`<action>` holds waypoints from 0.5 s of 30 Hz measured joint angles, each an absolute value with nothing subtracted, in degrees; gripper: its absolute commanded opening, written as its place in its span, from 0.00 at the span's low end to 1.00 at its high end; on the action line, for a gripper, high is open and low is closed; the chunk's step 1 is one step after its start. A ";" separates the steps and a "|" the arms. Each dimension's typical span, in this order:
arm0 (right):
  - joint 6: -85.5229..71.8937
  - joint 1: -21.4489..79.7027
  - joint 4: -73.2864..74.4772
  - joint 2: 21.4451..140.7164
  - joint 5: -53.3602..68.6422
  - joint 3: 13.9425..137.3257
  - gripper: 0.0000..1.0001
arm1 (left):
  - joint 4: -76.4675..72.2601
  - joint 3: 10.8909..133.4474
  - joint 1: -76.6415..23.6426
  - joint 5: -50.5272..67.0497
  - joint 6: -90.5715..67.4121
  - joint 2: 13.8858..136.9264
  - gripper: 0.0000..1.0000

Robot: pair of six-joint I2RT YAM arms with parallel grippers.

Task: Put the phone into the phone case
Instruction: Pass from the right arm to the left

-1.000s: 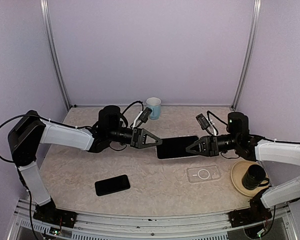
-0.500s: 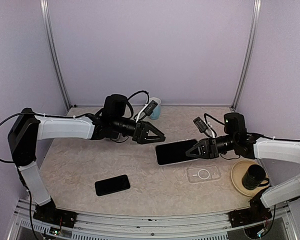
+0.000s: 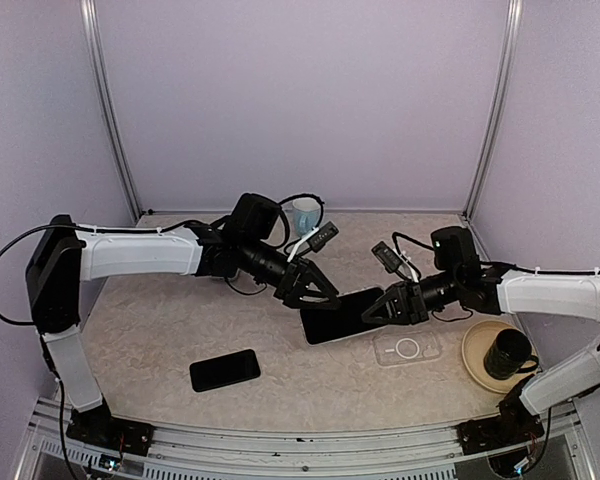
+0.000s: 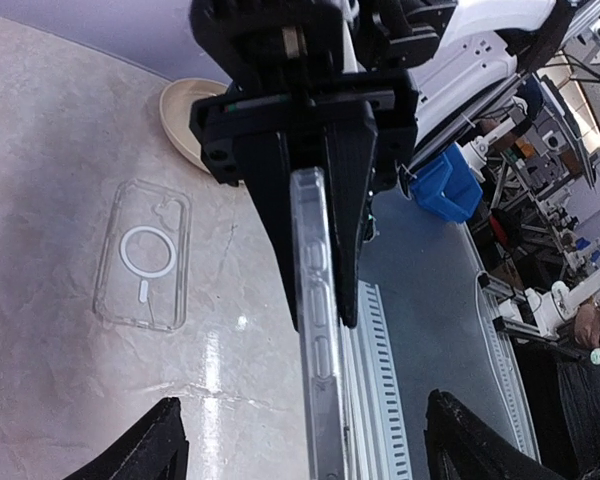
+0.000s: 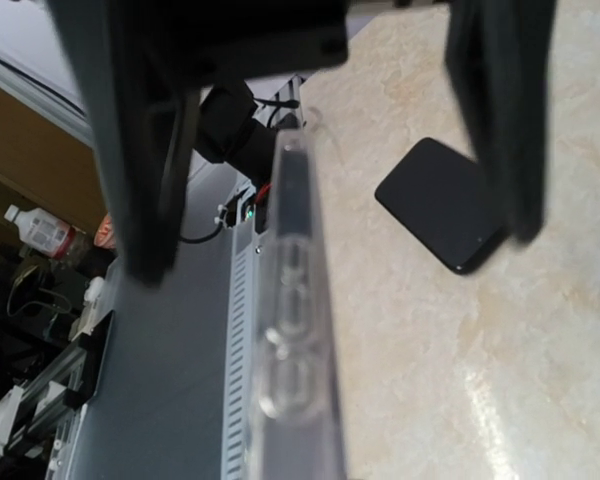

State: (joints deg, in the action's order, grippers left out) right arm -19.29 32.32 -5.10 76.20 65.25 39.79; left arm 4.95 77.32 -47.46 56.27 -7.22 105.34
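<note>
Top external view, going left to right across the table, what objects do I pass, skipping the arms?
black phone lying flat → held dark phone → clear case → tan plate

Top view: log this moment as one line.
left gripper open, straddling held phone end | right gripper shut on held phone | clear case empty on table | second phone flat on table

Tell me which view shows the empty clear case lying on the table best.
Left wrist: the clear case lies flat, whole outline and ring mark plain. The top view shows it whole but small, near the plate. The right wrist view misses it.
</note>
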 measured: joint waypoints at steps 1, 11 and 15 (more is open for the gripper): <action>-19.09 32.51 -4.82 76.36 65.25 39.81 0.00 | 5.87 77.32 -47.79 56.27 -6.79 105.43 0.75; -16.69 32.62 -1.89 78.17 65.23 41.76 0.00 | 12.95 79.81 -48.53 56.12 -2.44 107.00 0.35; -16.14 32.62 -1.04 78.65 65.17 41.76 0.00 | 13.89 80.07 -48.66 56.16 -1.63 107.22 0.13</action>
State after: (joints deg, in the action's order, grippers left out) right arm -16.14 32.62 -1.04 78.65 65.17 41.76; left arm 13.89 80.07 -48.66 56.16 -1.63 107.22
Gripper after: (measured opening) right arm 0.098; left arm 0.259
